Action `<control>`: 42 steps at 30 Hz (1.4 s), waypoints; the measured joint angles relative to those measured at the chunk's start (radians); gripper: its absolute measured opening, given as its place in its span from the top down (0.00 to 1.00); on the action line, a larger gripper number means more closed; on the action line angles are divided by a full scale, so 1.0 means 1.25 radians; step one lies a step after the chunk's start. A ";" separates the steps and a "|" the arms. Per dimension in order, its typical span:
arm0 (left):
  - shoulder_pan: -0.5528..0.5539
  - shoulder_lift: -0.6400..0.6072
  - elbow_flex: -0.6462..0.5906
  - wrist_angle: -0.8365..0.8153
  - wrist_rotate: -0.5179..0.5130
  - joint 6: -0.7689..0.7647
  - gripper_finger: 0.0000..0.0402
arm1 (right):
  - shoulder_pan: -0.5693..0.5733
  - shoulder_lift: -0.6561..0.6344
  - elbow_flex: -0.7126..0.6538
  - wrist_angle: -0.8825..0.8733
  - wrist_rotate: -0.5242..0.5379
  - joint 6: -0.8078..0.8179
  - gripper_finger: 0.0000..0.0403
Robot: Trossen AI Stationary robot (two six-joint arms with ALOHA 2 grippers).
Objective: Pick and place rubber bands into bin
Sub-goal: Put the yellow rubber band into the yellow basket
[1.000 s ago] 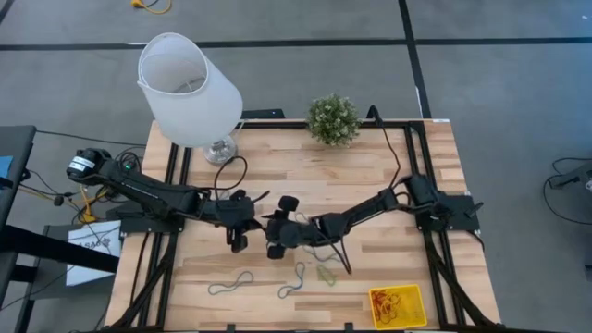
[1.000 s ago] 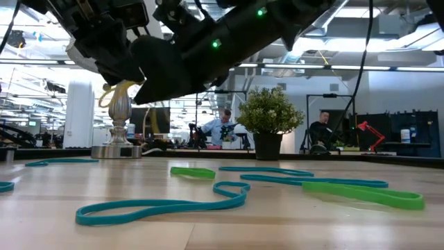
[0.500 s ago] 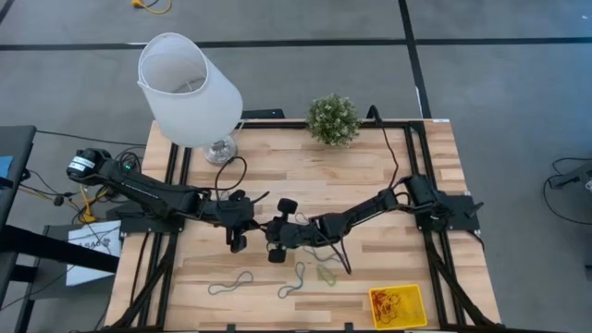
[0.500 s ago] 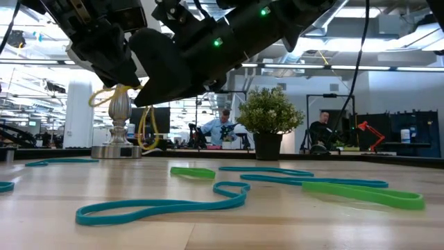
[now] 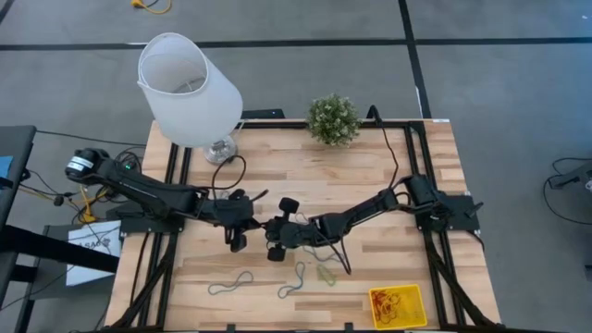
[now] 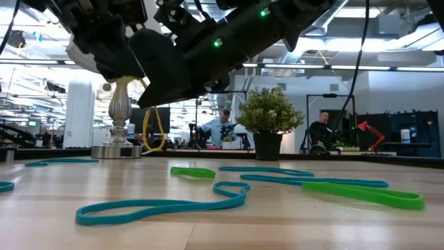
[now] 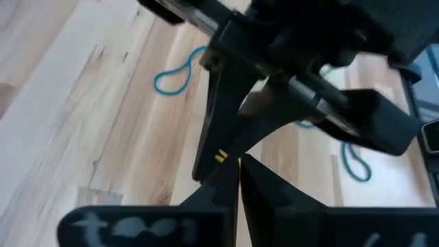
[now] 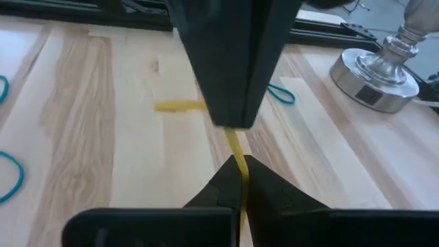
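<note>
Above the middle of the table my left gripper (image 5: 238,244) and my right gripper (image 5: 275,252) stand close together, both shut on one yellow rubber band (image 8: 235,147). In the low view a loop of that band (image 6: 152,125) hangs below the two arms, clear of the wood. Teal rubber bands (image 5: 231,284) (image 5: 294,281) and a green one (image 5: 326,274) lie flat on the table nearer the front edge. The yellow bin (image 5: 398,306) sits at the front right with several red and yellow bands inside. My left gripper pinches the yellow band between its shut fingers (image 8: 233,75), which come from above and point down. A short piece (image 8: 178,106) sticks out sideways beside them. The band is lifted clear of the table. My right gripper pinches the same band's strand (image 8: 240,165) between its fingertips, just below my left gripper's fingertips. The strand runs straight from one grip to the other. Below them the rest of the band hangs as a slack loop.
A lamp with a white shade (image 5: 190,88) and metal base (image 8: 376,77) stands at the far left, and a small potted plant (image 5: 333,118) at the far middle. More teal and green bands (image 6: 159,206) (image 6: 361,192) lie across the near half. People sit in the room beyond.
My right gripper has shut its fingers on the yellow band that my left gripper kept holding. The band's loose loop, first bunched up high between the arms, now hangs lower and longer.
</note>
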 joint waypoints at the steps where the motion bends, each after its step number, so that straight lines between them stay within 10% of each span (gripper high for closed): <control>1: 0.000 -0.009 0.000 -0.003 0.000 0.000 1.00 | 0.002 0.000 0.000 0.002 0.001 0.000 1.00; 16: 0.000 -0.078 0.001 -0.118 0.003 -0.005 0.94 | 0.065 -0.042 -0.001 -0.125 0.083 0.051 1.00; 23: 0.000 -0.078 0.001 -0.175 -0.040 -0.025 0.92 | 0.190 -0.214 -0.001 -0.534 0.126 0.348 1.00; 37: -0.001 -0.078 0.001 -0.145 -0.088 -0.016 0.92 | 0.498 -0.353 -0.001 -1.122 -0.075 1.247 1.00; 42: -0.001 -0.078 0.001 -0.145 -0.086 -0.016 0.92 | 0.595 -0.353 -0.001 -1.082 -0.203 1.355 1.00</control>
